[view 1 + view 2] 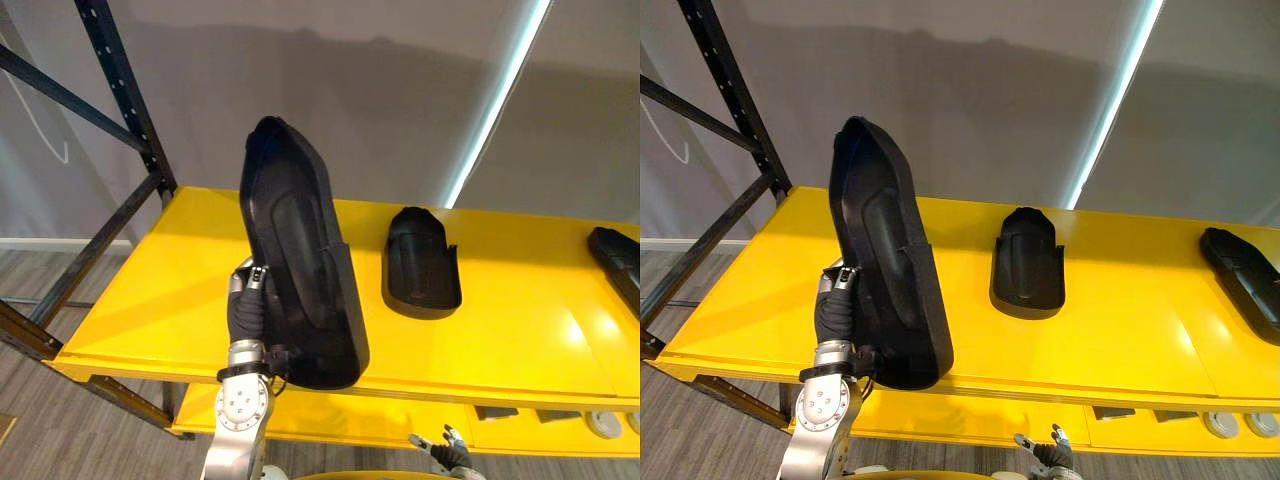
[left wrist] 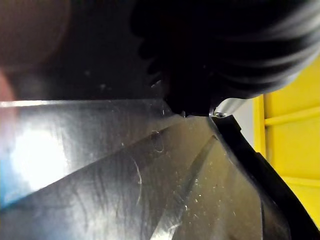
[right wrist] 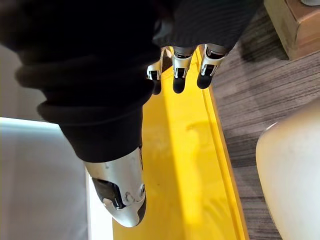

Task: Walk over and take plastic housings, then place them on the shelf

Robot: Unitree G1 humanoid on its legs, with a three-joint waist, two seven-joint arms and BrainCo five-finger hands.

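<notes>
Nearest, at 6 o'clock low in the head views, the right hand (image 1: 447, 455) is hanging below the front lip of the yellow shelf (image 1: 520, 340); its own wrist view is showing the fingers (image 3: 181, 75) straight and relaxed, carrying nothing. A little farther in, at about 7 o'clock, the left hand (image 1: 248, 305) is gripping the large black plastic housing (image 1: 300, 260). One silver digit is pressing on the housing's left rim, and the rest are lying hidden behind the wall. The housing is standing almost on end, its long axis running from 5 o'clock at the bottom to 11 o'clock at the top and its hollow side facing the camera. Its lower end is sitting at the shelf's front edge, though I cannot tell whether it is touching. Beyond, at 2 o'clock from it, a smaller black housing (image 1: 422, 265) is lying flat with its long axis pointing away, and a third housing (image 1: 620, 262) is lying at 3 o'clock by the right edge. The bare shelf at 9 o'clock, between the held housing and the black rack upright (image 1: 120, 80), is looking like the likeliest landing place. The coming move is probably depending on tipping the long axis down flat, with the left hand doing the work since the right is well apart.
</notes>
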